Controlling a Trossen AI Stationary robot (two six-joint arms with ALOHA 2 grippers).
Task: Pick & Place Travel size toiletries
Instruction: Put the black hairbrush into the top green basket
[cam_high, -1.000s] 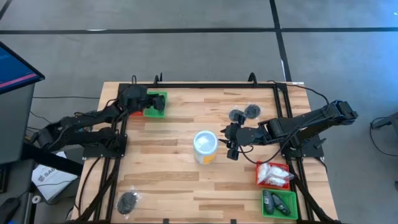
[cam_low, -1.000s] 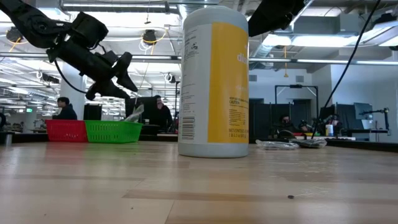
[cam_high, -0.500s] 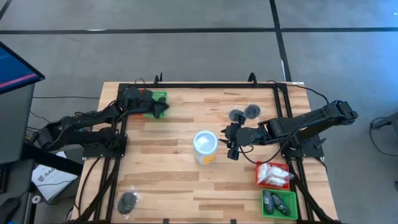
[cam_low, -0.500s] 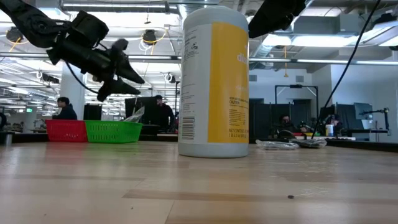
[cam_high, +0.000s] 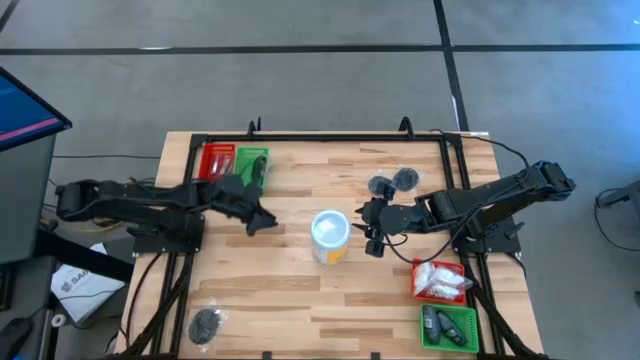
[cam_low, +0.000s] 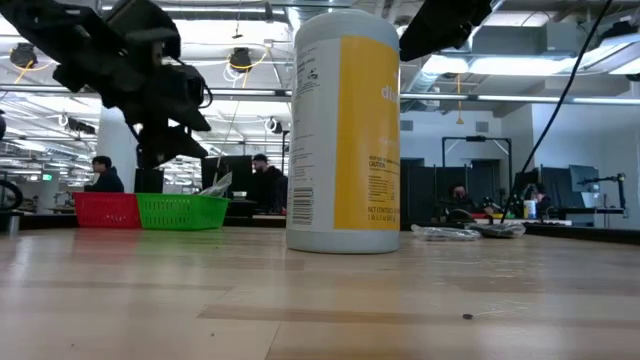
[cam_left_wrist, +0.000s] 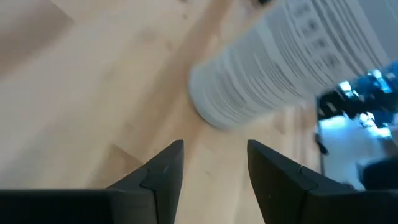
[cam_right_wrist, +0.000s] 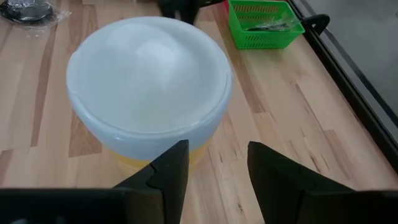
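The dark discs (cam_high: 392, 182) on the surface just beyond the right claw (cam_high: 372, 227) look light, flat and slick in crinkly wrap, so best pinched across the rim; both it and the left claw (cam_high: 262, 221) stand apart, empty.

- The white tub (cam_high: 330, 236) has a pale lid and yellow label with grey print.
- Left of the tub, a red tray (cam_high: 215, 161) touches a green tray (cam_high: 251, 160).
- Right of it, dark grey round pieces (cam_high: 394, 182) lie on light striped wood table (cam_high: 290, 300).
- White sachets (cam_high: 440, 279) fill another red tray (cam_high: 420, 268).
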